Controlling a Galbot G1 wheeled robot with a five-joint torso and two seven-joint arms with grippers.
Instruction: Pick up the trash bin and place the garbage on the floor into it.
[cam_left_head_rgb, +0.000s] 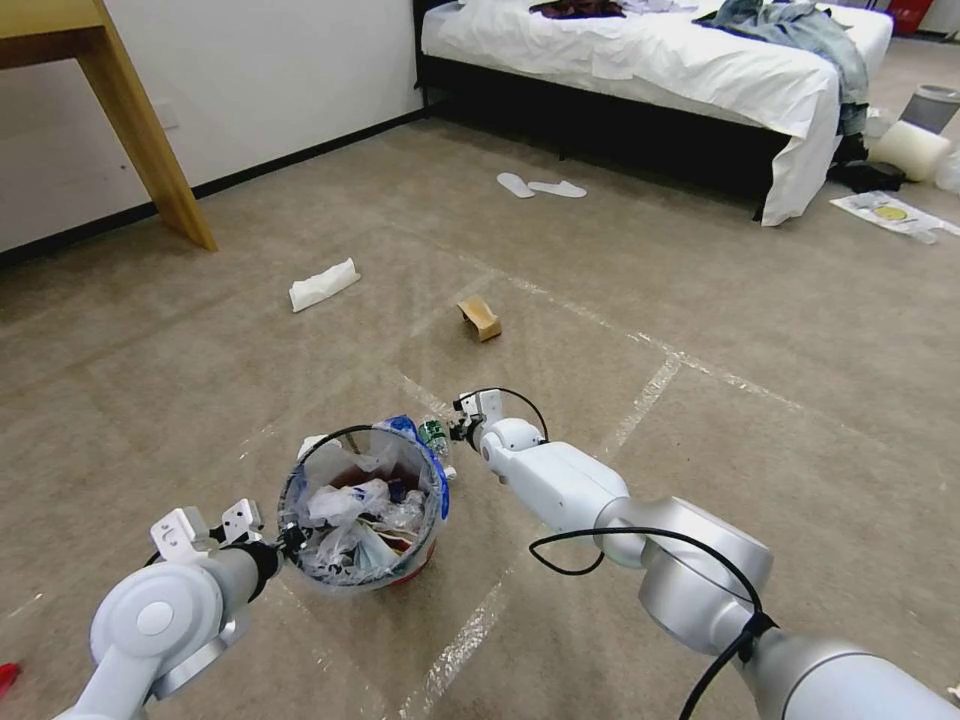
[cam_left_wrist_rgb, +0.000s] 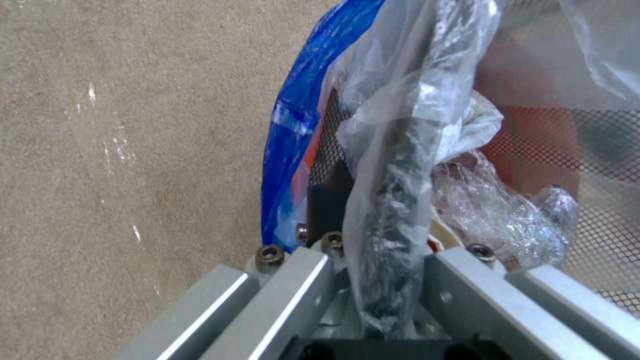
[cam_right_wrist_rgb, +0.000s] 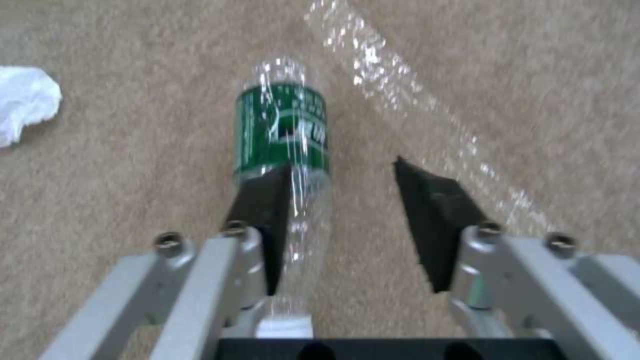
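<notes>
The trash bin (cam_left_head_rgb: 362, 520) hangs above the floor (cam_left_head_rgb: 700, 330) at the lower left of the head view, its rim pinched between the pressed-together fingers of the left gripper (cam_left_head_rgb: 285, 540). It is a small round red-orange mesh bin, and its clear, crinkled liner with a blue edge (cam_left_wrist_rgb: 293, 140) bulges over the rim. Inside lie crumpled white tissues and wads of shiny plastic film.

Just beside the bin, the right gripper (cam_right_wrist_rgb: 343, 200) reaches low to the short beige carpet with its black fingers spread. A small clear bottle with a green label (cam_right_wrist_rgb: 283, 145) lies on the carpet below and ahead of them, partly hidden by the left one (touching neither).

Farther out rest a folded white tissue (cam_left_head_rgb: 323, 284) and a brown carton (cam_left_head_rgb: 480, 318), well apart, among glossy tape lines.
</notes>
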